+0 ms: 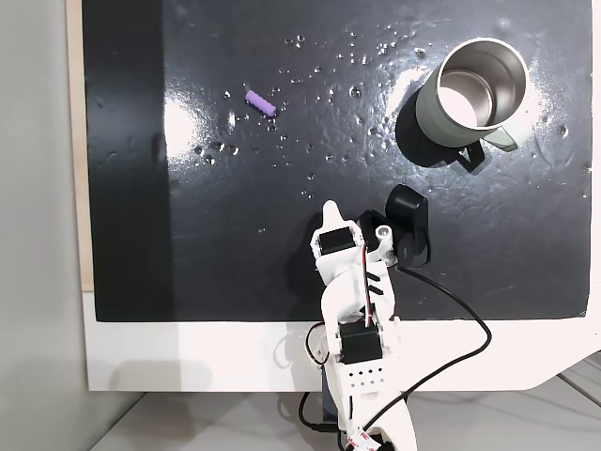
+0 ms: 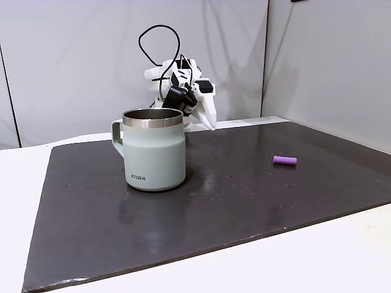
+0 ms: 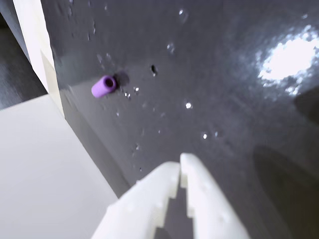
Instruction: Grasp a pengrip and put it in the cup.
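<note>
Seen from above, a pale wall and wooden strip edge a glossy black mat (image 1: pixel 235 263) speckled with droplets and lamp glare. The purple pengrip (image 1: pixel 261 102) lies alone toward the mat's upper left, well apart from everything. Lower centre, the white arm is folded back at the mat's near edge, its gripper (image 3: pixel 180 163) with tips pressed together on nothing. At the upper right stands the cup (image 1: pixel 470 94), upright, steel inside gleaming.

Bench-top robot test setup, black mat (image 2: pixel 91 201) on white table (image 2: pixel 342 256) — plain grey partition walls (image 2: pixel 73 67)
</note>
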### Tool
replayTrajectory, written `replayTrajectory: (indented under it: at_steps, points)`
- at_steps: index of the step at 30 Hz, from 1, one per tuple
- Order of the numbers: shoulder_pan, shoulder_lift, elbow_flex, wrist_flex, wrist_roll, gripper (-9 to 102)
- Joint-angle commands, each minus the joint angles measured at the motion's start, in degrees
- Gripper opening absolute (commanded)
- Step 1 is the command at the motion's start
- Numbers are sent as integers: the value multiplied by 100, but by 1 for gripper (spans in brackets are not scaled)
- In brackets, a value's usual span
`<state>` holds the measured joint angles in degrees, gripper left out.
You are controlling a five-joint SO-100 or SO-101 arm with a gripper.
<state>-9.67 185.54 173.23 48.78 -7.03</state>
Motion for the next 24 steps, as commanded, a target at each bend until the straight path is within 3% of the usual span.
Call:
replayTrajectory:
  at_steps: [1, 10, 24]
  points:
    - [-105, -1257, -1433, -176, -44, 0]
    - [-264, -4772, -4254, -387, 853, 1]
    - [-1239, -8385, -7787, 519, 2883, 0]
